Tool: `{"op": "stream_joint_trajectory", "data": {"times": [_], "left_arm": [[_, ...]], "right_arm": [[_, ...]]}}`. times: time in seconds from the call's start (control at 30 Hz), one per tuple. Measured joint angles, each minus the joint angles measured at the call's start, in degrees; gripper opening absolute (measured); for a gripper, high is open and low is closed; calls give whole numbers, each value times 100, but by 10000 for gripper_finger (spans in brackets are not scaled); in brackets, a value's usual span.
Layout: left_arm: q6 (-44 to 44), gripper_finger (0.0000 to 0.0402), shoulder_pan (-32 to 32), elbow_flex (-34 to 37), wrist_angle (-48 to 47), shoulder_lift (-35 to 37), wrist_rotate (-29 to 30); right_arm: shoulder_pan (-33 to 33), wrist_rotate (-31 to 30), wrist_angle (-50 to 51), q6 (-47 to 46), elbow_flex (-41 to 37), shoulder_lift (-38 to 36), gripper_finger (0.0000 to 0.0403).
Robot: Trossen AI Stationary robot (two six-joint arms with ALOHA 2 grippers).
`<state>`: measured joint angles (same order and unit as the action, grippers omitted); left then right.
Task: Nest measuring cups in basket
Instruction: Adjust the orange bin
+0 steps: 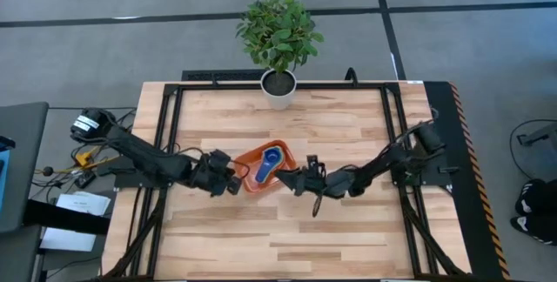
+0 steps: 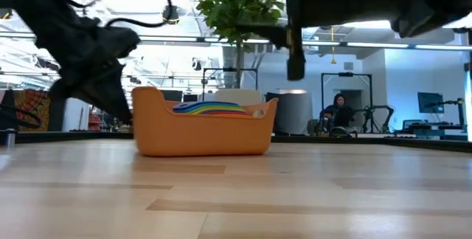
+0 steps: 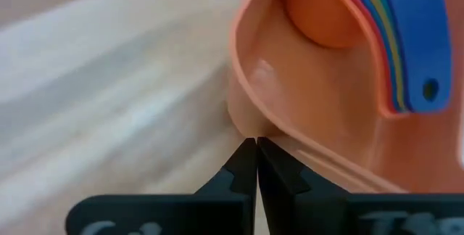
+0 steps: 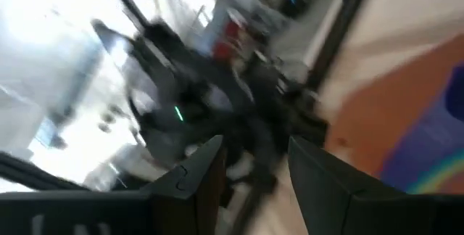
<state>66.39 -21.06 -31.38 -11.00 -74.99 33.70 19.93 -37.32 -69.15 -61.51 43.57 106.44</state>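
Observation:
The orange basket (image 1: 251, 155) stands on its base in the middle of the table, also in the low view (image 2: 203, 132). Inside it lie the nested measuring cups (image 1: 270, 164), a blue one on top; their coloured rims show as a stack (image 2: 210, 108) (image 3: 391, 39). My left gripper (image 1: 233, 181) (image 3: 256, 146) is shut, at the basket's left end. My right gripper (image 1: 292, 177) (image 4: 257, 155) is open, raised above the table just off the basket's right end; the basket (image 4: 406, 104) shows blurred in its wrist view. My left gripper meets the basket with its shut fingertips (image 3: 246, 159) against the outer wall just under the rim (image 3: 249, 119), at the left far corner. The fingers come slanting down from the table's left. The basket stays upright on the table.
A white pot with a green plant (image 1: 278, 86) stands at the table's far edge, behind the basket. Bare wood (image 1: 261, 238) lies between the basket and the near edge. Black frame rails (image 1: 170, 134) run along both sides. A person (image 2: 338, 110) sits far off in the room.

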Motion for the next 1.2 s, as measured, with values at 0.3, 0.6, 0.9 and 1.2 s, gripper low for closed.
{"op": "stream_joint_trajectory", "data": {"times": [0.3, 0.6, 0.9, 1.2], "left_arm": [[-909, 0, 1117, 0, 334, -12, -252], [-1969, 0, 2098, 0, 640, -12, -825], [-3639, 0, 3153, 1, 1296, -12, -1646], [-4468, 0, 4128, 2, 1213, -12, -2991]], "right_arm": [[-837, 996, 3759, 185, -122, -1409, 182], [-2054, 1185, 5334, 486, -111, -2062, 187], [-3051, 2564, 4787, 592, -115, -1306, 156], [-3332, 3504, 3919, 742, -113, -430, 123]]}}
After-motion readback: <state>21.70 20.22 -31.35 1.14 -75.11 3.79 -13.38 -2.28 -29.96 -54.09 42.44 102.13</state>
